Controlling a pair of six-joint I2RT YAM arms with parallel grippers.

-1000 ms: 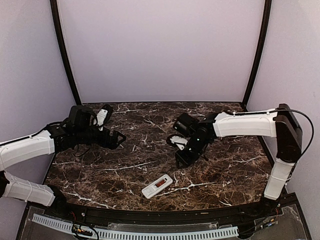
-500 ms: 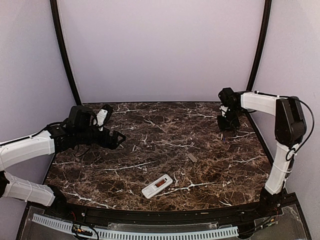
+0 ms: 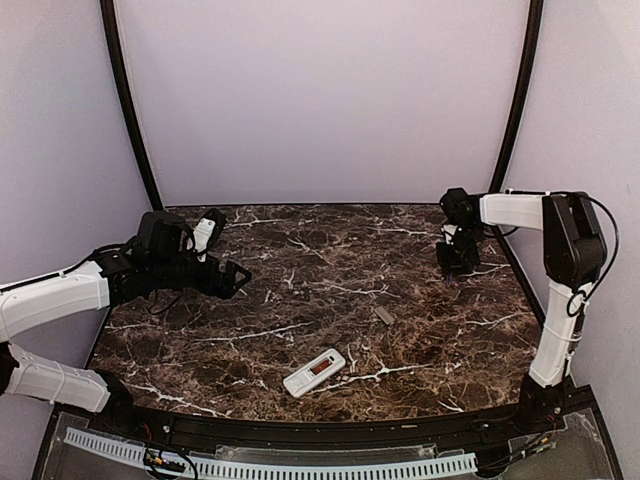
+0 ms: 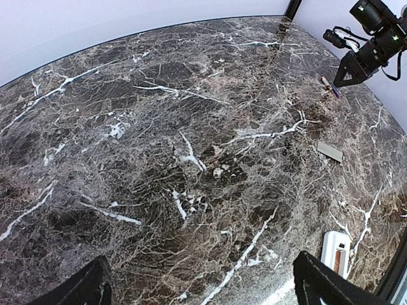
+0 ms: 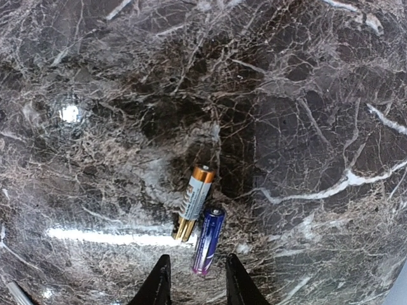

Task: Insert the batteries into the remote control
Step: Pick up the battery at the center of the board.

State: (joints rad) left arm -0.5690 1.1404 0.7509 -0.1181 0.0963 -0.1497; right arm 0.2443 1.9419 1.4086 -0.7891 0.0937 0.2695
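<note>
Right gripper hangs low over the far right of the dark brown marble-patterned table in the top view. The left gripper hovers at the left, well apart from the slim white rectangular plastic remote control near the front edge. A small flat grey rectangular piece lies beyond the remote control.

From the left wrist, the left gripper's fingers gape wide, empty.

From the right wrist, narrowly parted jaws hold nothing. A blue-violet cylindrical battery and a gold-and-silver cylindrical battery lie side by side just ahead.

Loading looks barely begun: both cells lie loose, far from the remote control. It shows a dark reddish rectangle on top; display or battery bay, I cannot tell.
</note>
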